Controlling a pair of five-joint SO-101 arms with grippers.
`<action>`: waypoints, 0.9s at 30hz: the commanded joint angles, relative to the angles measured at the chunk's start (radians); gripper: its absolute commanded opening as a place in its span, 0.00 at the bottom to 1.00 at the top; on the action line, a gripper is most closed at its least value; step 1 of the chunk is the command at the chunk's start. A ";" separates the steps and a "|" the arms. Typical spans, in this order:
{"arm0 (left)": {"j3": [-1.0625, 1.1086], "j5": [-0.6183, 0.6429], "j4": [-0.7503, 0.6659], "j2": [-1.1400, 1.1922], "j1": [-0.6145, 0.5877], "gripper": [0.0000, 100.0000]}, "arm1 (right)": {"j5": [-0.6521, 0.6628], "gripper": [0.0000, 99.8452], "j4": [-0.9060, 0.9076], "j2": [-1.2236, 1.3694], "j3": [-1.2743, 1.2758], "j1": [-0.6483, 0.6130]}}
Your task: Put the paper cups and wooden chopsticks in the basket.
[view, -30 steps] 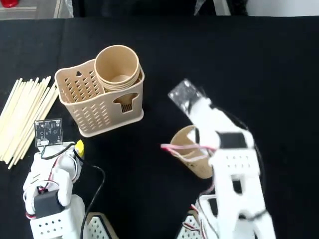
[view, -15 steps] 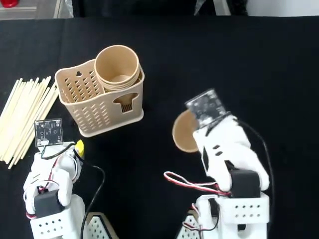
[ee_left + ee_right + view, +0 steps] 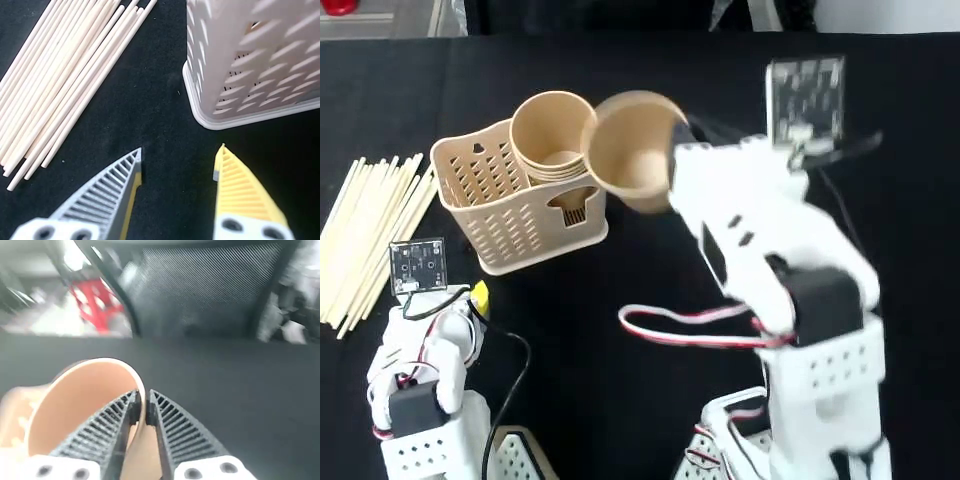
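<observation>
Chopsticks (image 3: 370, 235) lie left of the basket (image 3: 520, 225); stacked cups (image 3: 555, 130) inside it; lone cup (image 3: 625, 150) just right.

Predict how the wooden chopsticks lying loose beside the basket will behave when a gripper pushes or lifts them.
The chopsticks look thin and round, so a push would probably roll or scatter them over the table. Each lies straight, suggesting stiff, light sticks. Packed flat side by side, one would likely be hard to pinch alone.

a beige slotted basket (image 3: 510, 215) stands upright on the table's (image 3: 620, 80) left half, with a stack of tan paper cups (image 3: 555, 135) nested in its right end. another cup (image 3: 630, 150) hangs tilted in the air beside the basket's right rim, its wall pinched by the right gripper (image 3: 142, 397). pale wooden chopsticks (image 3: 365, 235) lie bundled by the left edge
</observation>
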 commanded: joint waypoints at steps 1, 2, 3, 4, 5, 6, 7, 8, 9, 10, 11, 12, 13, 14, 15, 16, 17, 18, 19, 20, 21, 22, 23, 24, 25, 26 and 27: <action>-0.007 -0.002 -0.009 -0.002 0.001 0.23 | -0.072 0.01 0.003 0.171 -0.335 -0.077; -0.007 -0.002 -0.009 -0.002 0.001 0.23 | -0.081 0.01 0.003 0.219 -0.401 -0.094; -0.008 -0.002 -0.009 -0.002 0.001 0.23 | -0.087 0.01 0.003 0.262 -0.460 -0.110; -0.008 -0.002 -0.009 -0.002 0.001 0.23 | -0.087 0.01 0.003 0.309 -0.510 -0.124; -0.008 -0.002 -0.009 -0.002 0.001 0.23 | -0.089 0.01 0.003 0.354 -0.553 -0.133; -0.008 -0.002 -0.009 -0.002 0.001 0.23 | -0.089 0.01 0.003 0.400 -0.590 -0.140; -0.008 -0.002 -0.009 -0.002 0.001 0.23 | -0.089 0.01 0.003 0.444 -0.615 -0.140; -0.008 -0.002 -0.009 -0.002 0.001 0.23 | -0.089 0.01 0.003 0.486 -0.639 -0.143; -0.008 -0.002 -0.008 -0.002 0.001 0.23 | -0.089 0.01 0.003 0.522 -0.657 -0.143; -0.008 -0.002 -0.008 -0.002 0.001 0.23 | -0.089 0.01 0.003 0.556 -0.674 -0.141; -0.008 -0.002 -0.008 -0.002 0.001 0.23 | -0.089 0.01 0.003 0.587 -0.685 -0.141; -0.008 -0.002 -0.008 -0.002 0.001 0.23 | -0.089 0.01 0.003 0.615 -0.693 -0.140; -0.008 -0.002 -0.008 -0.002 0.001 0.23 | -0.087 0.01 0.003 0.634 -0.697 -0.140; -0.008 -0.002 -0.008 -0.002 0.001 0.23 | -0.086 0.01 0.003 0.648 -0.697 -0.141; -0.008 -0.002 -0.008 -0.002 0.001 0.23 | -0.084 0.01 0.003 0.661 -0.697 -0.141; -0.008 -0.002 -0.008 -0.002 0.001 0.23 | -0.084 0.01 0.003 0.668 -0.697 -0.143; -0.008 -0.002 -0.008 -0.002 0.001 0.23 | -0.084 0.01 0.003 0.674 -0.694 -0.143; -0.008 -0.003 -0.008 -0.002 -0.001 0.23 | -0.087 0.01 0.008 0.679 -0.694 -0.143; -0.008 -0.003 -0.008 -0.002 -0.001 0.23 | -0.087 0.01 0.023 0.682 -0.696 -0.141; -0.008 -0.003 -0.008 -0.002 -0.001 0.23 | -0.087 0.01 0.038 0.682 -0.697 -0.140; -0.008 -0.003 -0.008 -0.002 -0.001 0.23 | -0.087 0.01 0.052 0.684 -0.699 -0.140; -0.008 -0.003 -0.008 -0.002 -0.001 0.23 | -0.087 0.01 0.064 0.684 -0.696 -0.140; -0.008 -0.003 -0.008 -0.002 -0.001 0.23 | -0.086 0.01 0.080 0.684 -0.696 -0.141; -0.008 -0.003 -0.008 -0.002 -0.001 0.23 | -0.084 0.01 0.095 0.687 -0.696 -0.143; -0.008 -0.003 -0.008 -0.002 -0.001 0.23 | -0.084 0.01 0.112 0.688 -0.694 -0.144; -0.008 -0.003 -0.008 -0.002 -0.001 0.23 | -0.084 0.01 0.127 0.690 -0.694 -0.146; -0.008 -0.003 -0.008 -0.002 -0.001 0.23 | -0.084 0.01 0.135 0.690 -0.694 -0.147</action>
